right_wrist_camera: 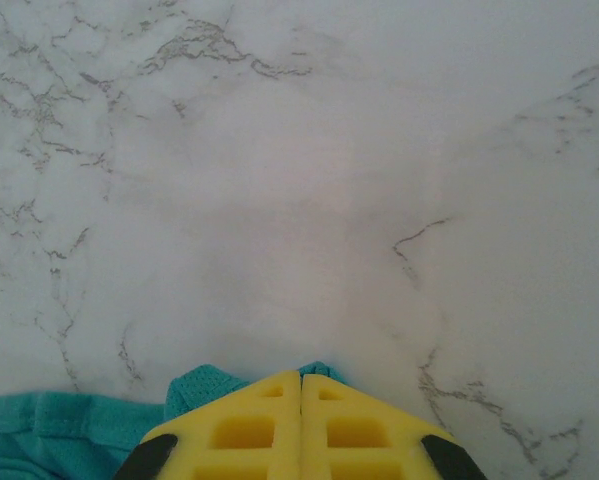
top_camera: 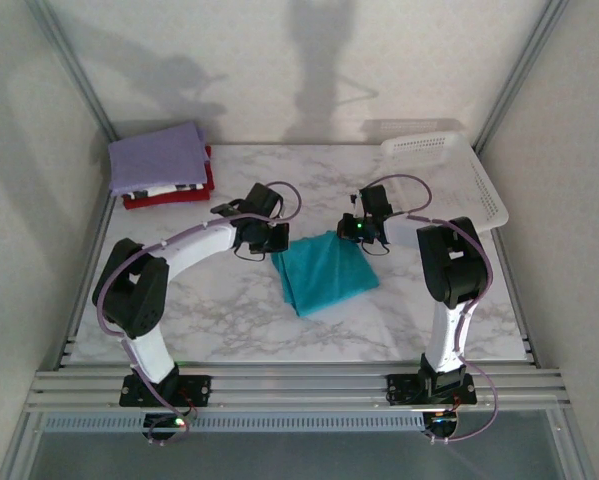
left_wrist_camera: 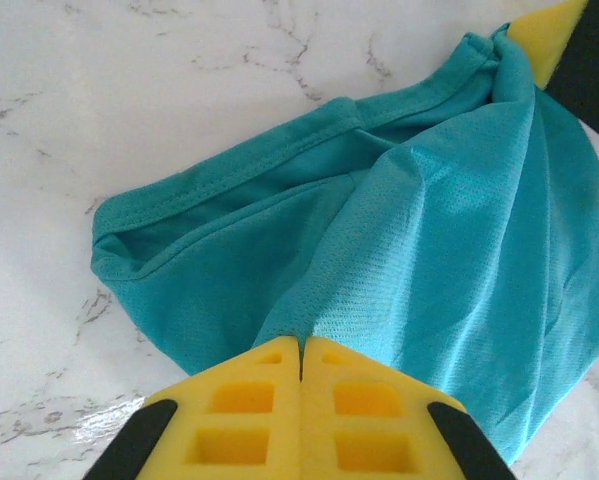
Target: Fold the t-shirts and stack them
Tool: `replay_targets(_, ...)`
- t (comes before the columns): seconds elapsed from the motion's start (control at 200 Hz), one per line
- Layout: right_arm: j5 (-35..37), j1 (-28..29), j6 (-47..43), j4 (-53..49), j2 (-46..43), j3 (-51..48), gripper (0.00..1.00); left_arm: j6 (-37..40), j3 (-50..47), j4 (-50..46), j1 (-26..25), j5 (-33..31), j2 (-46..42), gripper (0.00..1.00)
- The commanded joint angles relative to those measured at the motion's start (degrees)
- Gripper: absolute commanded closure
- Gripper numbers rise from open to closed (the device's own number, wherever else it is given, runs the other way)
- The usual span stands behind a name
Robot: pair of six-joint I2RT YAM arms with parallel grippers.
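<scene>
The teal t-shirt (top_camera: 324, 272) is laid partly folded and creased at the centre of the marble table (top_camera: 229, 315), its fine mesh weave and stitched hem visible. One far corner is clamped by the right gripper; the left gripper (left_wrist_camera: 301, 345) is shut and empty above the t-shirt.

No text, label, brand or number readable anywhere. Checked teal t-shirt (left_wrist_camera: 449, 230): plain cloth, nothing printed on it. The black-and-white patterned t-shirt (top_camera: 169, 188), far-left corner: too small to tell pattern from lettering.
</scene>
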Motion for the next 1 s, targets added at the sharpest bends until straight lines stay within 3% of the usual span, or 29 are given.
replay_targets(0.0, 0.6, -0.1, -1.2, -6.1, 3.1, -0.4, 1.0, -0.1, 1.9, -0.7, 0.9, -1.3, -0.2, 1.0)
replay_targets(0.245, 1.6, -0.1, -1.1, -6.2, 3.0, -0.6, 1.0, -0.6, 2.0, 2.9, 4.5, -1.5, 2.4, 1.0)
replay_targets(0.395, 1.4, -0.1, -1.1, -6.1, 3.4, -0.4, 1.0, -0.2, 2.4, 7.6, 8.0, 1.6, 6.7, 1.0)
replay_targets(0.761, 0.6, -0.2, -1.4, -8.8, 1.6, 0.3, 1.0, 4.6, 11.5, 9.4, 12.5, 3.4, 18.6, 1.0)
replay_targets(0.826, 0.7, -0.2, -1.5, -9.7, 0.8, 0.7, 0.91, 5.5, 13.2, 9.6, 12.5, 4.3, 19.2, 1.0)
replay_targets(0.871, 0.7, -0.2, -1.5, -10.7, 0.4, 1.3, 0.78, 5.5, 14.6, 9.2, 12.5, 5.5, 19.9, 0.95)
replay_targets(0.916, 0.7, -0.2, -1.4, -11.4, -0.3, 1.8, 0.68, 5.4, 15.9, 9.2, 12.5, 6.7, 20.5, 0.8)
replay_targets(0.951, 1.0, -0.2, -1.1, -11.8, -0.9, 1.9, 0.64, 5.3, 16.5, 9.2, 12.4, 6.6, 20.8, 0.65)
replay_targets(0.996, 1.7, -0.2, -0.8, -12.5, -2.1, 2.3, 0.62, 5.0, 16.8, 9.5, 12.3, 6.5, 20.7, 0.57)
